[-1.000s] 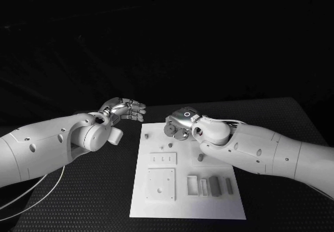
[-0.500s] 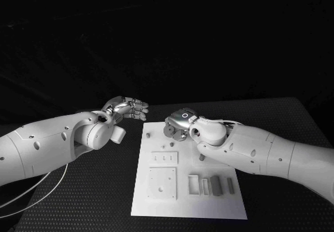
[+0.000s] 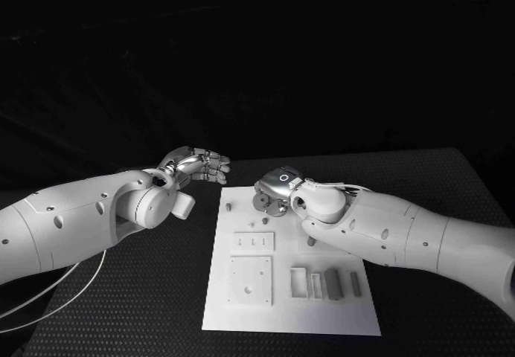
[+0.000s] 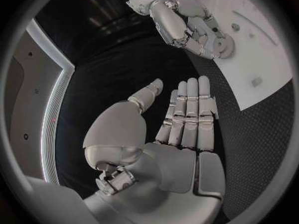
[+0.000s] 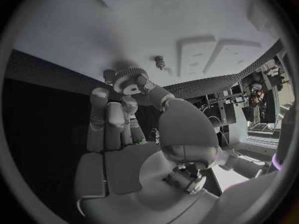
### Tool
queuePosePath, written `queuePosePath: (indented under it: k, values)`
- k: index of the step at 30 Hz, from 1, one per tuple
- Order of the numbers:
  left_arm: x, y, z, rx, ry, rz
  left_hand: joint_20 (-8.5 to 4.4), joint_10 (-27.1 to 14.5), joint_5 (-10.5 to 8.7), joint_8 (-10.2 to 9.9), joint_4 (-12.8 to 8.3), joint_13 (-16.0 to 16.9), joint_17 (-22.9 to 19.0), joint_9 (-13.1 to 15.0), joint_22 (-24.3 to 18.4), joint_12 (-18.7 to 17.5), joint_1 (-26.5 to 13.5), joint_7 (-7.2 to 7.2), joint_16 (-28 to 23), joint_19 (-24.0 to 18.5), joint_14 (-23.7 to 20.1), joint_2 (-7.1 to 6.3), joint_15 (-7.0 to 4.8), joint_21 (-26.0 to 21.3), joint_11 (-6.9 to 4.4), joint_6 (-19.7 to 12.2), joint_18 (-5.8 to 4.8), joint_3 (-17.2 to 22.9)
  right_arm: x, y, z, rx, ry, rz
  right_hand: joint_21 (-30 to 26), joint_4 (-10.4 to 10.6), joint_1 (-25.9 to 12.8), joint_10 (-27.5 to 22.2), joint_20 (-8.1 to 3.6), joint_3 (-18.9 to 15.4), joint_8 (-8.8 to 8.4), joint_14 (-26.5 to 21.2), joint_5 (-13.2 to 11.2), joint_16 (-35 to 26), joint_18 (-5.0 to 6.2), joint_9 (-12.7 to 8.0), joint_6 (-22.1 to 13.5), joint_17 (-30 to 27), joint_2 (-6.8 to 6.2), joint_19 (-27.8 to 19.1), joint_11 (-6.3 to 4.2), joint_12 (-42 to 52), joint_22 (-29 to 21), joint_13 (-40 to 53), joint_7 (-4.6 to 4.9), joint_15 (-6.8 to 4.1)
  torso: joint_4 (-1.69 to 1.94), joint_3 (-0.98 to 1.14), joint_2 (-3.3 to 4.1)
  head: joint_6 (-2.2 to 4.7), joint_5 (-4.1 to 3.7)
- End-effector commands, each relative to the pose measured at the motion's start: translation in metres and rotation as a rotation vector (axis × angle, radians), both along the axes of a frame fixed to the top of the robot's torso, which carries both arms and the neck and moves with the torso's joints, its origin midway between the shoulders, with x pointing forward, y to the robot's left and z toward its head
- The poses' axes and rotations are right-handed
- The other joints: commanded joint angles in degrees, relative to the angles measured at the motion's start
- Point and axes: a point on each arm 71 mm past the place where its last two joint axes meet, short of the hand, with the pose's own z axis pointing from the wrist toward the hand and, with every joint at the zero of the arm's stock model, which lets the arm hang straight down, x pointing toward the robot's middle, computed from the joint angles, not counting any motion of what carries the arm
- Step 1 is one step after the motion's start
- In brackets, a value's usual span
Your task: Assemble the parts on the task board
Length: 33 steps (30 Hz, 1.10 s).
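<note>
A: Where is the white rectangular task board (image 3: 249, 316)?

B: Flat in the middle of the black textured surface (image 3: 140, 297), long side running away from the robot; only the right white arm reaches in over its far end.

A: And the right silver hand (image 3: 274, 195)?

B: Over the far end of the board; its fingers (image 5: 127, 107) are pinching a small round grey gear with a toothed rim (image 5: 129, 80); the right wrist view shows the gear clamped between thumb tip and fingertips, close above the white plate; the left wrist view shows the same gear (image 4: 222, 45) in that hand (image 4: 187, 27).

A: The left silver hand (image 3: 199, 166)?

B: Over the dark surface just beside the board's far left corner, off the plate; the left wrist view shows its fingers (image 4: 190, 112) straight and pressed side by side, thumb standing apart, nothing in them.

A: What else lies on the board?

B: A small grey peg (image 3: 264, 220) stands near the held gear; another grey piece (image 3: 311, 242) sits just at the right forearm's edge; a small raised white block with three slots (image 3: 253, 242) lies mid-board, with a larger white square plate with holes (image 3: 248, 281) nearer the robot; beside that plate a row of upright grey and white rectangular pieces (image 3: 322, 284) stands near the right edge.
</note>
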Motion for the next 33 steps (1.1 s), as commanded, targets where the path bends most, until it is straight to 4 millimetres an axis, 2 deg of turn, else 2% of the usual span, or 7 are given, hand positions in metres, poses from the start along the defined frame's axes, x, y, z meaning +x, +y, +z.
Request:
queuePosePath:
  k: [1,11,33]
  values:
    - [0.000,-0.003,0.002,-0.006,-0.008,-0.018,-0.13,0.35,0.23,-0.40,0.29,0.08,0.07,0.06,0.07,-0.28,-0.51,0.38,-0.37,0.29,0.36,0.10,-0.05,-0.39,-0.01,0.18,0.82,-0.15,0.002,-0.004,-0.007,-0.048,0.018,-0.013,0.13,-0.01,0.27,0.28,-0.19,0.26,0.58,0.25,0.39,0.16,1.64,1.88,11.16,-0.03,0.50,0.24,0.05,0.04,0.92,-0.08,-1.04,-0.24,0.88,0.03,0.01,-0.08,0.05]
    - [0.000,-0.002,0.001,-0.006,-0.008,-0.018,-0.13,0.36,0.23,-0.44,0.29,0.15,0.16,0.09,0.09,-0.35,-0.53,0.38,-0.45,0.29,0.38,0.09,-0.05,-0.42,-0.01,0.18,0.82,-0.16,0.000,-0.004,-0.015,-0.072,0.058,-0.010,-0.03,-0.07,0.12,0.09,-0.16,0.25,0.38,-0.30,0.38,-0.11,1.64,1.86,10.95,-0.83,0.24,0.07,0.14,-0.11,0.89,-0.23,-0.96,-0.19,0.87,0.04,-0.03,-0.11,0.12]
    - [0.000,0.000,0.001,-0.005,-0.008,-0.015,-0.13,0.39,0.23,-0.48,0.29,0.26,0.29,0.13,0.14,-0.46,-0.53,0.38,-0.58,0.31,0.43,0.11,-0.05,-0.46,-0.01,0.20,0.82,-0.15,-0.001,-0.019,-0.021,-0.085,0.063,-0.044,-0.10,-0.10,0.15,0.01,-0.13,0.29,0.33,-0.28,0.38,-0.14,1.64,1.89,10.96,-0.68,0.17,0.00,0.16,-0.15,0.89,-0.32,-0.94,-0.15,0.79,0.10,-0.05,-0.31,0.28]
